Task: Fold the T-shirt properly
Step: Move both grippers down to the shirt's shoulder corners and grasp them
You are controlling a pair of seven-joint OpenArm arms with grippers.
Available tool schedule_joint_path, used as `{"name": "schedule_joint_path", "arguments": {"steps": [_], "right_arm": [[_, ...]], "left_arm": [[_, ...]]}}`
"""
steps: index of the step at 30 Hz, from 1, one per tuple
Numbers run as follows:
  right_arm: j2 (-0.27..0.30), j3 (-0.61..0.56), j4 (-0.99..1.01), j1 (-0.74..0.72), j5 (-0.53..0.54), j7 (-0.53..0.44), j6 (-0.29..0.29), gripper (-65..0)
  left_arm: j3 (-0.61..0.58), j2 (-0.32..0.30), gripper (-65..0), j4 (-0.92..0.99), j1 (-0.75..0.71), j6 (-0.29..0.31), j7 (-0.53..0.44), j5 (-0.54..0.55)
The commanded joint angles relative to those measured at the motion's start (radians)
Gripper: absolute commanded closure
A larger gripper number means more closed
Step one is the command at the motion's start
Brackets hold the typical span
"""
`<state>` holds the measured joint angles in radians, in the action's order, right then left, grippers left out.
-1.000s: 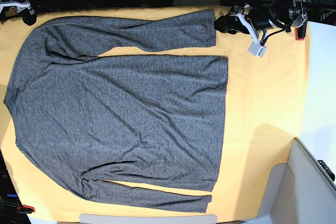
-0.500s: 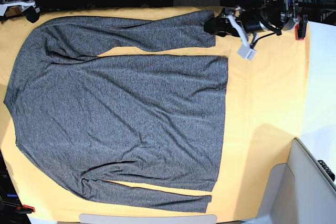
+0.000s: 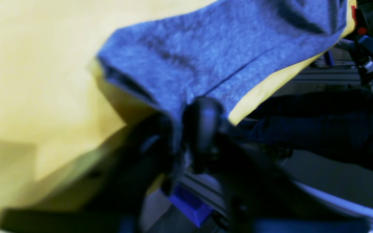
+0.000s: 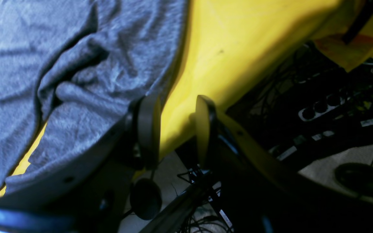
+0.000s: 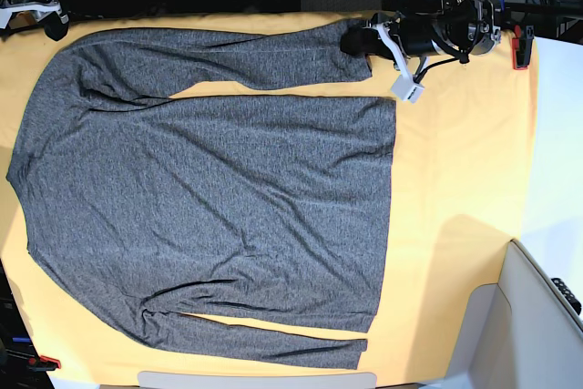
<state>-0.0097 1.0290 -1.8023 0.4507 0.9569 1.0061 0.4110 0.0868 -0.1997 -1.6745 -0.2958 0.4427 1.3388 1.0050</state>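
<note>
flatly spread, heathered grey knit t-shirt [image 5: 209, 198], soft wrinkles.

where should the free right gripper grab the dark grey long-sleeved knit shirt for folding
Judging by its pose, the shoulder edge of the dark grey long-sleeved knit shirt, coming from the table's far side: the right gripper stands open just beside that edge, which lies flat on the yellow-orange cloth.

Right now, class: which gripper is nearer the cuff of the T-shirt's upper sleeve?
Left. The left gripper is at that cuff, pinching it; the right gripper sits far off by the shoulder.
</note>
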Motion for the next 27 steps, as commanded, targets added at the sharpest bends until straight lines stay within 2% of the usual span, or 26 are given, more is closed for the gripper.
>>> {"name": "schedule_joint_path", "arguments": {"steps": [1, 6, 9, 15, 21, 27], "right_arm": [[0.01, 0.006, -0.011, -0.003, 0.017, -0.017, 0.006, -19.1], [0.003, 0.006, 0.039, -0.03, 0.02, -0.011, 0.006, -19.5], [-0.006, 0.006, 0.043, -0.03, 0.027, -0.01, 0.007, -19.5], [-0.02, 0.006, 0.042, -0.03, 0.112, -0.01, 0.009, -19.9], [-0.019, 0.006, 0.045, -0.03, 0.13, -0.005, 0.006, -31.2], [-0.023, 0.004, 0.124, -0.068, 0.126, 0.012, 0.006, -30.4]], "left_arm": [[-0.002, -0.008, -0.8, -0.008, -0.003, -0.002, 0.023, -0.005], [-0.003, -0.008, -0.1, -0.008, -0.003, -0.066, 0.021, -0.005], [-0.003, -0.008, -0.1, -0.008, -0.003, -0.066, 0.021, -0.005], [-0.003, -0.008, -0.1, -0.008, -0.003, -0.066, 0.021, -0.005], [-0.003, -0.008, -0.1, -0.008, -0.001, -0.066, 0.021, -0.005], [-0.003, -0.01, -0.1, -0.008, -0.001, -0.066, 0.021, -0.005]]}}
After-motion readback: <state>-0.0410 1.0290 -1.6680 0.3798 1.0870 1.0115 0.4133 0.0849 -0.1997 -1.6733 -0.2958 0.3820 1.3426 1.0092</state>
